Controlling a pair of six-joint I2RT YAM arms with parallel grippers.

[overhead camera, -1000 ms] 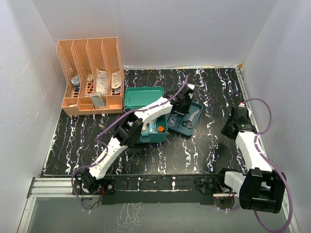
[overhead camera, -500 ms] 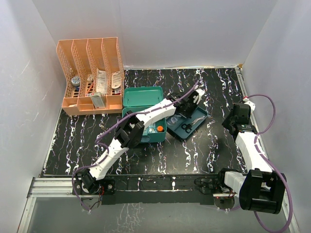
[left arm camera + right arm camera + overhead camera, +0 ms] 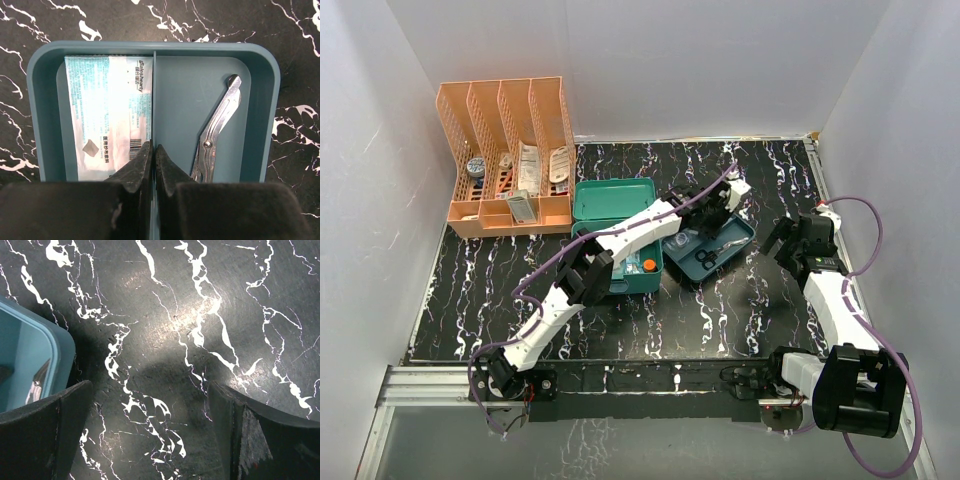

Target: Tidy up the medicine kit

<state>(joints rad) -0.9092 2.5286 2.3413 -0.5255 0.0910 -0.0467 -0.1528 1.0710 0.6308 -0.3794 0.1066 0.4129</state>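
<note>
The kit point(image 3: 615, 198) sits in the middle of the table point(image 3: 470, 285), its lid open toward 12 o'clock. Its tray point(image 3: 180, 100) is held just off the table at the kit's 3 o'clock. The left fingers point(image 3: 136, 170) pinch the tray's divider. A packet point(image 3: 107, 115) fills one compartment and shears point(image 3: 217, 135) the other. The right fingers point(image 3: 45, 430) are spread wide above the table at the tray's 3 o'clock.

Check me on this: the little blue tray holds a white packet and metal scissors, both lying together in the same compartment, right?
Not quite. The left wrist view shows the tray split in two: the white packet lies in the compartment at that view's left, the metal scissors in the one at its right.
</note>
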